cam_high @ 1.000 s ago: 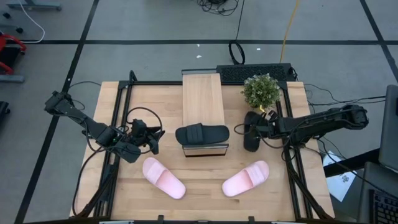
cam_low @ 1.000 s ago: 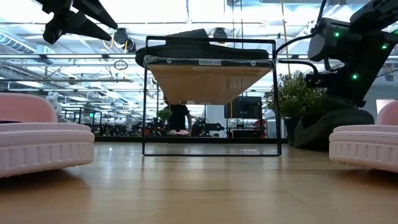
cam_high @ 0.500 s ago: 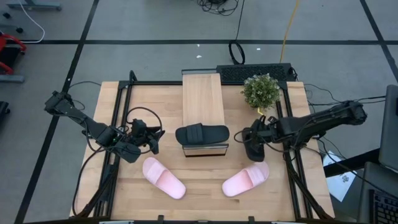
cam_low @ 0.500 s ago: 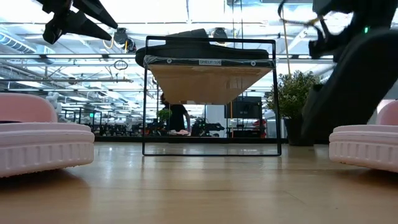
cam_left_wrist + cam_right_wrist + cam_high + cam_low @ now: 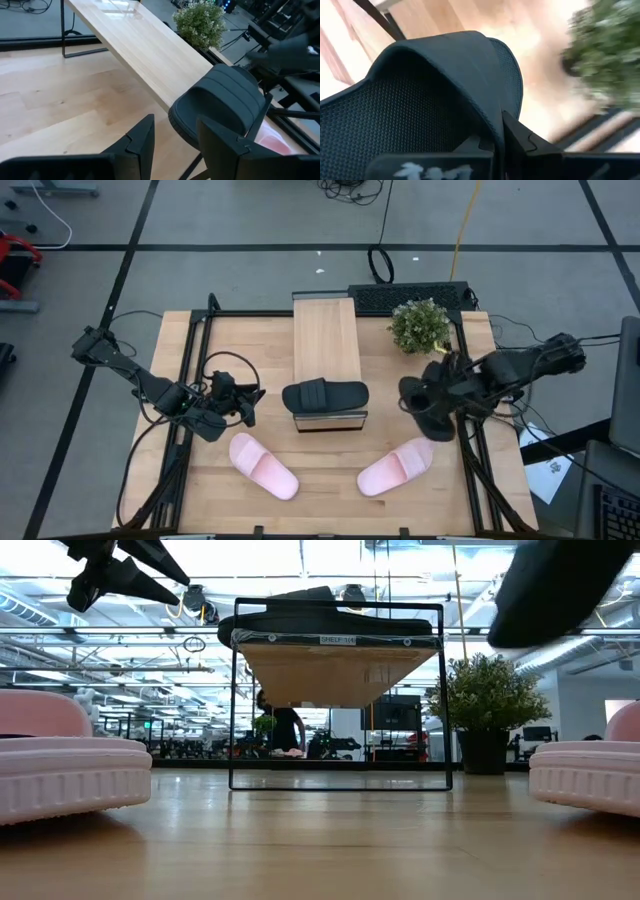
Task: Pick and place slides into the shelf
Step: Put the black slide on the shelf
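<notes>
The shelf stands mid-table, and one black slide lies across its near end, also seen as black slide in the left wrist view. My right gripper is shut on the second black slide, held in the air right of the shelf and showing high up as black slide in the low view. Two pink slides lie flat on the table near its near edge. My left gripper hovers open left of the shelf, touching nothing. My right gripper holds the second black slide by the edge of its wide strap, pinched with one finger outside the strap and the other under its arch. The arm reaches in from the table's right. The slide is lifted clear of the table and tilted.
A potted plant stands on the table's far right, just beyond the held slide. A keyboard lies behind the shelf. Cables trail along both arms. Bare wood shows between the two pink slides and left of the shelf.
My right gripper has risen, carrying the second black slide off the table beside the plant, and has shifted a little toward the table's right and near edge. The slide went from resting on the wood to hanging tilted high in the low view.
</notes>
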